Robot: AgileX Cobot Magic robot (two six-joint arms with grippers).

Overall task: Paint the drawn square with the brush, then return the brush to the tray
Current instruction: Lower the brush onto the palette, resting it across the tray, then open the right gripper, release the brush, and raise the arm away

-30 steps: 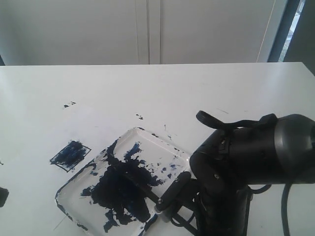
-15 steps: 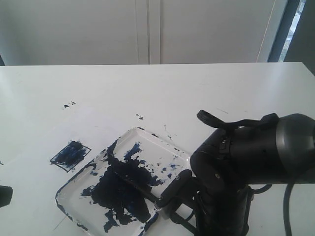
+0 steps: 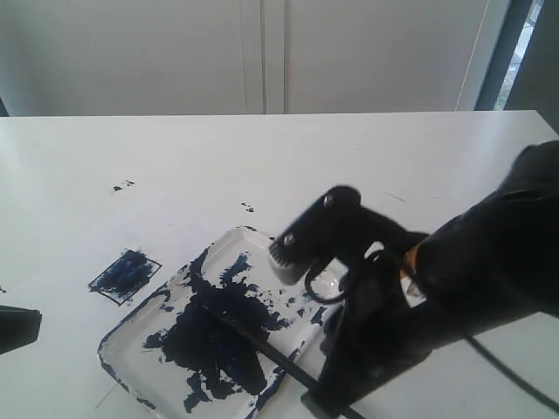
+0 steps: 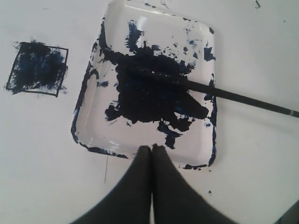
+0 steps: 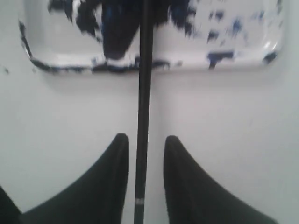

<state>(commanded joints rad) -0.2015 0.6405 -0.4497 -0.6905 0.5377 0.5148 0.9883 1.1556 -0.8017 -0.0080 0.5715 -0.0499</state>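
The drawn square [image 3: 125,273] [image 4: 38,68] is streaked dark blue inside its thin black outline, left of the tray. The clear tray [image 3: 131,336] [image 4: 140,140] [image 5: 60,53] carries a big navy blot. The brush [image 3: 262,343] [image 4: 243,97] [image 5: 144,93] lies with its tip in the blot and its handle sticking out over the tray's rim. My right gripper [image 5: 145,140] is open, one finger on each side of the handle, with a gap on both sides. My left gripper [image 4: 152,148] is shut and empty, hovering by the tray's edge.
The white table has small paint specks [image 3: 122,186] [image 3: 248,208] behind the square and tray. My bulky right arm [image 3: 419,297] fills the lower right and hides the brush's handle end. A dark part of the left arm [image 3: 17,327] shows at the left edge.
My right gripper has opened and let go of the brush, and the arm has lifted and swung up. The brush now rests in the tray. The left arm edged in.
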